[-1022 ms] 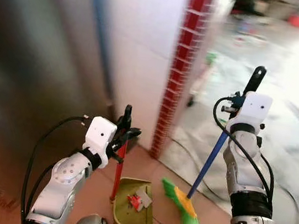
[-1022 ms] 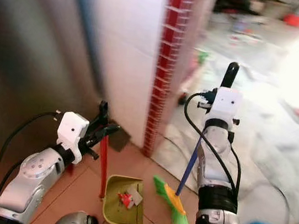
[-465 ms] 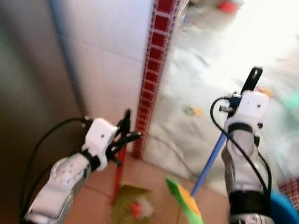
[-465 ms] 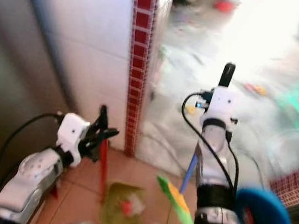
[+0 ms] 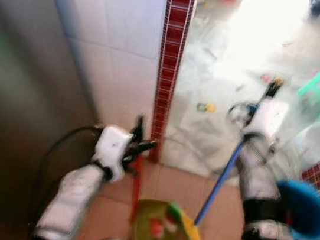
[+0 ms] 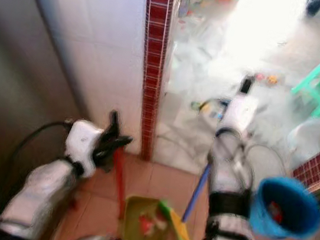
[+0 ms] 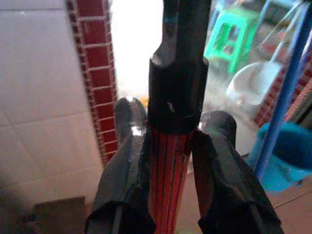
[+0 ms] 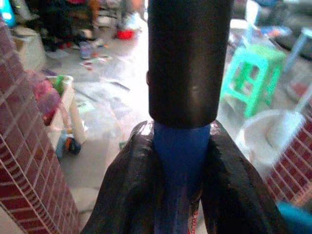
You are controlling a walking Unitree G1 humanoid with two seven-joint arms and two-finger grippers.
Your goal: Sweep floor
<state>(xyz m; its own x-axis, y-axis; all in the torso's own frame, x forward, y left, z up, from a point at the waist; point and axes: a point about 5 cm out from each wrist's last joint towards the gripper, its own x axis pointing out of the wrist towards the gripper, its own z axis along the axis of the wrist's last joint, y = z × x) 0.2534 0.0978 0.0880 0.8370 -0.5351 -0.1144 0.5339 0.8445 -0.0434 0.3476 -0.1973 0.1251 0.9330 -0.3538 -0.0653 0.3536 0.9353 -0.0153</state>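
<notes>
Two end effectors grip handles: left (image 7: 170,146) dustpan's (image 5: 158,236), right (image 8: 180,161) broom's (image 5: 220,182)

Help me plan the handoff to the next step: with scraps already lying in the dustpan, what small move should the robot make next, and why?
Probably carry the load on toward the blue bin at its right. The left gripper clamps the red dustpan handle, the right gripper clamps the blue broom handle, and the green dustpan already holds scraps, so emptying it looks due.
</notes>
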